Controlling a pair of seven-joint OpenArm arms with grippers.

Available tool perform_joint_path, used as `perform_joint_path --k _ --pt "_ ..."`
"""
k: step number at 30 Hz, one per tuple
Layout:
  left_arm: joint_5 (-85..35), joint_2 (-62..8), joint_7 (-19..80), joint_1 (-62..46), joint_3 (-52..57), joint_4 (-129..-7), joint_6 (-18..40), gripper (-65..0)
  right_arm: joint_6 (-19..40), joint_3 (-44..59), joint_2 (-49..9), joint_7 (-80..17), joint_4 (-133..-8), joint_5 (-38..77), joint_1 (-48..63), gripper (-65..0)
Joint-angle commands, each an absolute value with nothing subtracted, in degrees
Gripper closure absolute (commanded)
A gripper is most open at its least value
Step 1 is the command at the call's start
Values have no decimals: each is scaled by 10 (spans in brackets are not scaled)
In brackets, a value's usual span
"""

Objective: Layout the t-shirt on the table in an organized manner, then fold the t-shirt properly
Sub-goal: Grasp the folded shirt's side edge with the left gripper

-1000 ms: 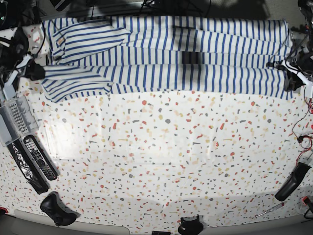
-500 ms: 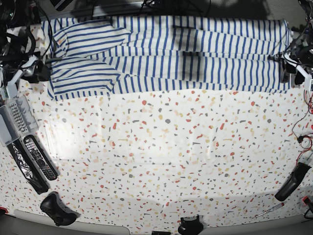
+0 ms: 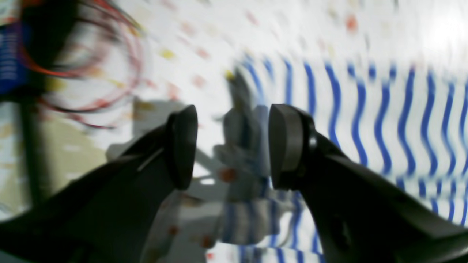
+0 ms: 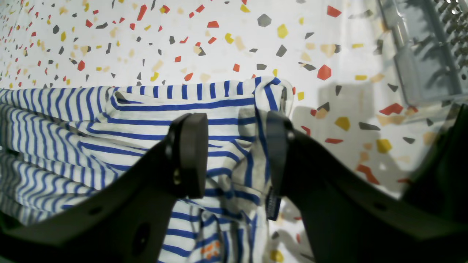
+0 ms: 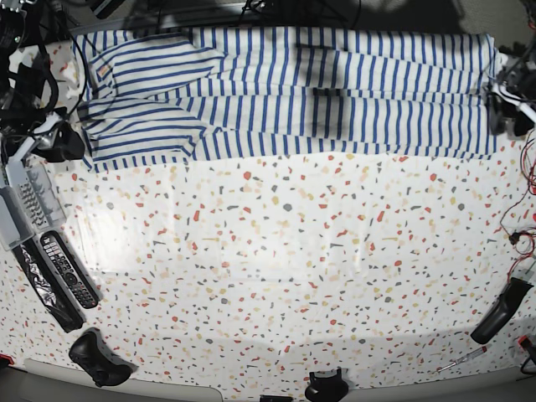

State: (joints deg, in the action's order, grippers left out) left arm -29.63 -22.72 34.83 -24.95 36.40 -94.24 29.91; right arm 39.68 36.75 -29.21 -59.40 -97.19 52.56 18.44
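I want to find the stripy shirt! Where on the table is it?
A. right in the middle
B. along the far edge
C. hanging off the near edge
B: in the base view the t-shirt lies stretched along the far edge of the table, whose middle shows only speckles.

t-shirt tag (image 4: 272, 203): small and dark, print too tiny to read
orange marks on the t-shirt (image 4: 153, 124): near the lower hem, blurred, not legible
remote controls (image 5: 69, 270): rows of buttons, no legible characters
readable text overall: none
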Motion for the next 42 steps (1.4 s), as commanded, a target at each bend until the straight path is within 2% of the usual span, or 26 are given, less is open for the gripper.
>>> perform_joint_path --k 1,6,13,22,39,42 --pt "-320 -238 355 -249 384 -952 315 -286 400 373 -303 -583 -980 545 181 -254" --pt "-437 -238 407 -262 421 -952 364 -286 400 373 -303 -588 -980 582 181 -254" --pt "-446 -236 363 -274 421 -857 398 -286 400 373 -303 -606 -980 588 181 -254" --pt "-560 -234 377 -274 422 -791 400 -286 400 373 -303 -607 -980 588 181 -254" --pt "-541 -210 434 -244 414 -791 400 -285 400 373 -303 -607 -980 588 181 -254" --pt "-540 -210 438 -244 396 -791 400 -268 400 373 -303 -607 -980 588 181 -254"
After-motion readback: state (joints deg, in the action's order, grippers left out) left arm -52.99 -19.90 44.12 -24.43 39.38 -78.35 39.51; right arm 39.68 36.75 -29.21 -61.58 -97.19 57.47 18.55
